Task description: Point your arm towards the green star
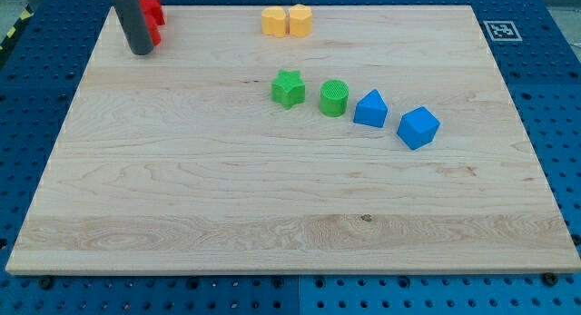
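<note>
The green star (pixel 288 88) lies on the wooden board (pixel 227 188), a little above the middle. My tip (pixel 141 52) is at the view's top left, far to the left of the star and touching or just in front of the red blocks (pixel 152 18). A green cylinder (pixel 334 98) sits just right of the star.
A blue triangular block (pixel 370 109) and a blue cube (pixel 418 127) continue the row to the right. Two yellow blocks (pixel 287 21) sit together at the top edge. A black-and-white marker (pixel 500 30) is at the board's top right corner.
</note>
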Robot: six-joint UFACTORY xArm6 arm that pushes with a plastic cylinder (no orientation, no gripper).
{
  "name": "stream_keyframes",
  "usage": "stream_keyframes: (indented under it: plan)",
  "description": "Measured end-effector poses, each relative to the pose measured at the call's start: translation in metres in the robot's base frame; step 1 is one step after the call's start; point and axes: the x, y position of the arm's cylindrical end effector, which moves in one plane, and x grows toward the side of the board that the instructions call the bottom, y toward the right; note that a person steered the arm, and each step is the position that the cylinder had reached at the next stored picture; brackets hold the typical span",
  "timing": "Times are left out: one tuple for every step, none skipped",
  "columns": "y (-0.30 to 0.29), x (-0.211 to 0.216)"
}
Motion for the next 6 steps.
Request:
stream_keyframes:
  plan:
    - [0.0, -0.006]
    - [0.001, 0.007]
    - [0.026, 0.048]
    - [0.084, 0.073]
    - [0.109, 0.078]
    - [0.109, 0.078]
